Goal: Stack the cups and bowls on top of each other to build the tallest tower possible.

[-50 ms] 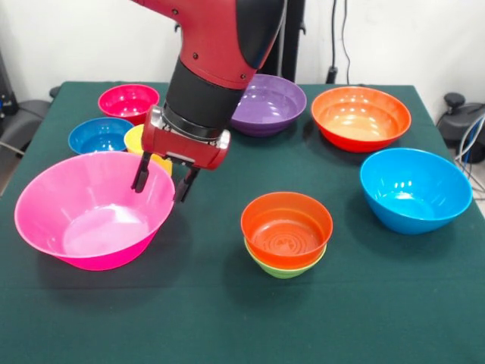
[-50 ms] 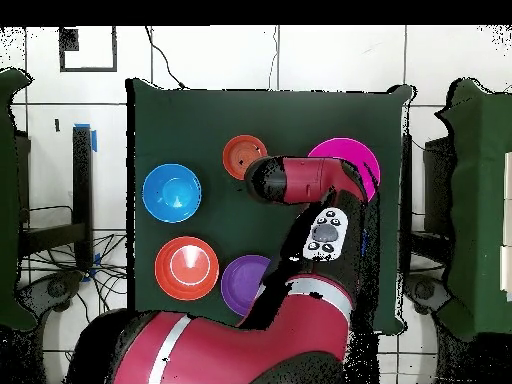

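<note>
We see a green table (image 1: 227,318) w/ coloured plastic bowls spread across it, and a red-and-black robot arm coming down at left-centre. Its gripper (image 1: 164,182) hangs just over the far-right rim of the big pink bowl (image 1: 91,208) at near left. The two dark fingers (image 1: 141,173) are spread apart w/ nothing between them; one sits inside the rim line, the other outside, so we judge it's lining up to pinch the bowl wall, tho no contact is clear yet.

Near centre sits the tower so far: a small orange-red bowl (image 1: 286,227) nested in a small green bowl (image 1: 282,267), only the green's lower edge showing. It's low, prob. because nested bowls add little height. The large light blue bowl (image 1: 415,189) sits by itself at right, well apart from that pile. Far right: large orange bowl (image 1: 361,117). Far centre: purple bowl (image 1: 267,105), partly behind the arm. Far left: small magenta-red bowl (image 1: 129,101), w/ a small blue bowl (image 1: 98,136) nearer. A yellow cup (image 1: 138,140) peeks out just behind the gripper, mostly hidden. The green cup is the small green bowl under the orange-red one.

From overhead the arm covers much of the table; pink, orange-red, blue, orange and purple bowls show around it.

All bowls sit mouth-up, so most of the stacking is still to do.
</note>
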Motion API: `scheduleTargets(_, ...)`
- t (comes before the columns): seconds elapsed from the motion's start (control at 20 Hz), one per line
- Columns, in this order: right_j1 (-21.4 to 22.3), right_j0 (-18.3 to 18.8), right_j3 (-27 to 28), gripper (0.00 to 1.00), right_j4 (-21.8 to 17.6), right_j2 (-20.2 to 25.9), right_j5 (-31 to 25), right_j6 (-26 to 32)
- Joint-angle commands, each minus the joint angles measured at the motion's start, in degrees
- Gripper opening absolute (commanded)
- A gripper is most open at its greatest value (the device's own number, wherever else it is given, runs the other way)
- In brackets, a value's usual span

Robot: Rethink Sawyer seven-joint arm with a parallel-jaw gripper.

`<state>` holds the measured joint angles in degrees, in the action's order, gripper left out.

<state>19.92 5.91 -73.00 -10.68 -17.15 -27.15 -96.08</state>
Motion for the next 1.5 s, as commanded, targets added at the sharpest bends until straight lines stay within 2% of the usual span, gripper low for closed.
scheduleTargets(0.05, -3.16, -0.29, -1.56, 1.00, 2.31, 7.85, -0.37, -7.34)
scheduleTargets(1.5, -7.44, -3.05, 2.15, 1.00, 1.77, 3.40, 1.05, -9.71)
